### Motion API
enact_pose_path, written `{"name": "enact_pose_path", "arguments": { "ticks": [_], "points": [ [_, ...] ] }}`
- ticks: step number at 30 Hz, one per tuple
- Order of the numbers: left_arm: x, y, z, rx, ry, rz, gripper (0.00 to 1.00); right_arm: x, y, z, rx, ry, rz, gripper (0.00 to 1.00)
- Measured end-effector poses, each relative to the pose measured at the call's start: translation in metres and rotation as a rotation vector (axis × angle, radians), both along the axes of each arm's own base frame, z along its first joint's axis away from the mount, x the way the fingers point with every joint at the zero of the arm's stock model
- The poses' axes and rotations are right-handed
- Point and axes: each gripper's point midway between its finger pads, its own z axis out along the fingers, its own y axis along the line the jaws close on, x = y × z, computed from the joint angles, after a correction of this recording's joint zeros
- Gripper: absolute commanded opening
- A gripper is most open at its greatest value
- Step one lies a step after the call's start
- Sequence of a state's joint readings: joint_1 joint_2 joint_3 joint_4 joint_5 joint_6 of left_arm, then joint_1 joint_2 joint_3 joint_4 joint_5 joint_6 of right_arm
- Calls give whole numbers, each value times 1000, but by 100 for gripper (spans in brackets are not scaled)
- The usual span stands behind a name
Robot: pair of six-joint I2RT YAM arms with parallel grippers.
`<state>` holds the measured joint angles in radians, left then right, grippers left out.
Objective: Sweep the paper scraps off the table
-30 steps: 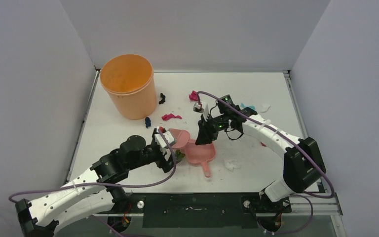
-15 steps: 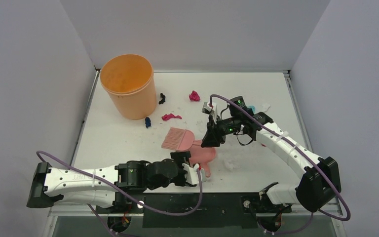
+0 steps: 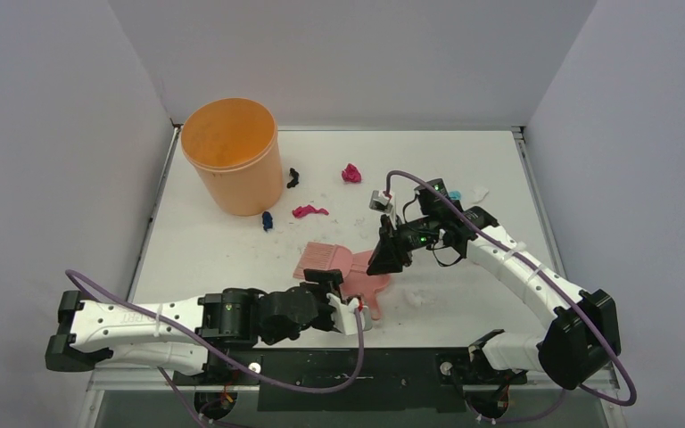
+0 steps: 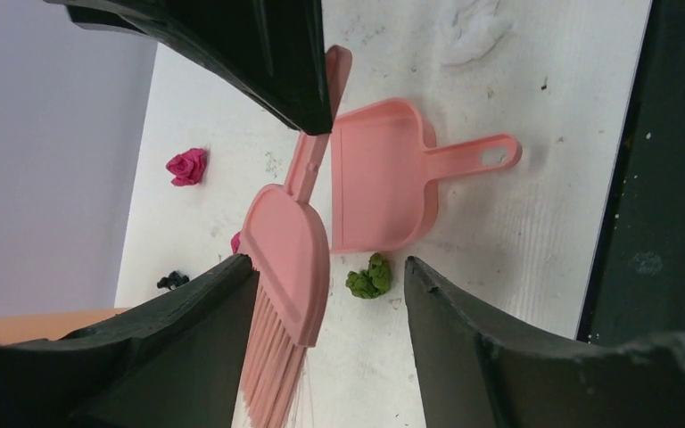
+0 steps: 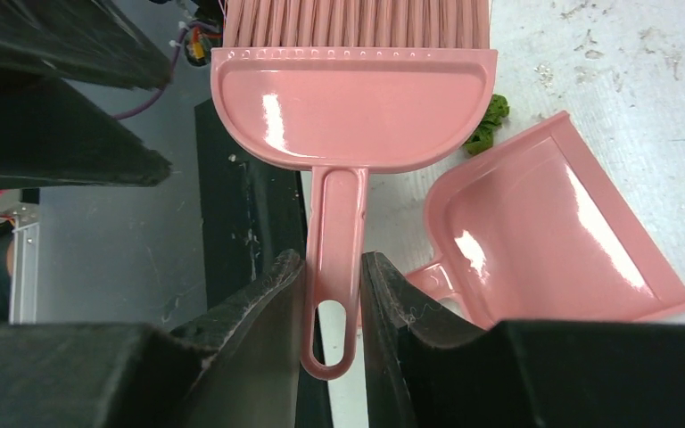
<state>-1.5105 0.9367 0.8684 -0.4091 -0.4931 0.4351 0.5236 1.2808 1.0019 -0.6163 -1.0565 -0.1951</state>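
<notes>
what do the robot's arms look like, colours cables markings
Both arms: white shells, black joints, a purple cable alongside each. The left arm carries grey lettering; the right arm shows green lights near its wrist. The left hand and right hand have black wedge fingers.

pink brush (image 5: pixel 352 107) and dustpan (image 4: pixel 383 183); orange bucket (image 3: pixel 230 152); white, faintly scuffed table (image 3: pixel 205 241); pale grey walls (image 3: pixel 348 53); paper scraps (image 3: pixel 350 173) magenta, black, dark blue, green, white, teal.

I log an orange bucket (image 3: pixel 230 153) upright in the far-left corner. Pink dustpan (image 3: pixel 367 283) lies flat near the front, handle nearest. Pink hand brush (image 3: pixel 321 260) is just beside its mouth, bristles pointing left.
</notes>
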Motion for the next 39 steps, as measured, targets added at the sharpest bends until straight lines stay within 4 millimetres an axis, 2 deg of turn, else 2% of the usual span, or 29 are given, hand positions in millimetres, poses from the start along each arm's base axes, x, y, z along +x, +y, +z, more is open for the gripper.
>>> {"name": "enact_pose_path", "arguments": {
  "ticks": [5, 8, 13, 17, 19, 21, 22, 23, 24, 25, 26, 30, 33, 35, 39],
  "points": [
    [5, -2, -18, 97, -29, 16, 50, -9, 1, 6, 44, 66, 19, 5],
    [13, 1, -19, 121, -79, 42, 40, -14, 2, 7, 63, 101, 34, 5],
    [24, 7, -16, 140, -154, 88, 33, -18, 3, 10, 84, 123, 48, 5],
    [28, 9, -22, 159, -184, 92, 15, -20, 3, 10, 94, 143, 49, 5],
    [29, 10, -26, 176, -189, 86, 0, -19, 3, 12, 100, 145, 47, 5],
    [27, 8, -30, 192, -184, 63, 0, -16, 3, 13, 105, 144, 38, 5],
    [27, 7, -32, 197, -184, 62, 0, -15, 3, 13, 106, 142, 33, 15],
    [28, 7, -32, 195, -180, 63, 0, -15, 3, 12, 104, 141, 24, 42],
    [28, 7, -33, 190, -172, 63, 0, -14, 2, 12, 102, 141, 16, 62],
    [28, 6, -34, 179, -160, 66, 0, -13, 1, 13, 100, 137, 7, 73],
    [29, 7, -35, 171, -151, 71, 0, -13, 1, 13, 97, 131, 0, 78],
    [32, 14, -37, 83, -48, 104, 0, -10, -8, 19, 35, 69, 17, 90],
    [33, 24, -35, -47, 78, 121, 0, 1, -12, 41, 6, -42, 67, 94],
    [31, 28, -33, -141, 169, 120, 0, 5, -17, 54, 10, -121, 91, 95],
    [21, 27, -44, -243, 326, 87, 0, -5, -27, 59, 14, -200, 132, 95]
  ]
}}
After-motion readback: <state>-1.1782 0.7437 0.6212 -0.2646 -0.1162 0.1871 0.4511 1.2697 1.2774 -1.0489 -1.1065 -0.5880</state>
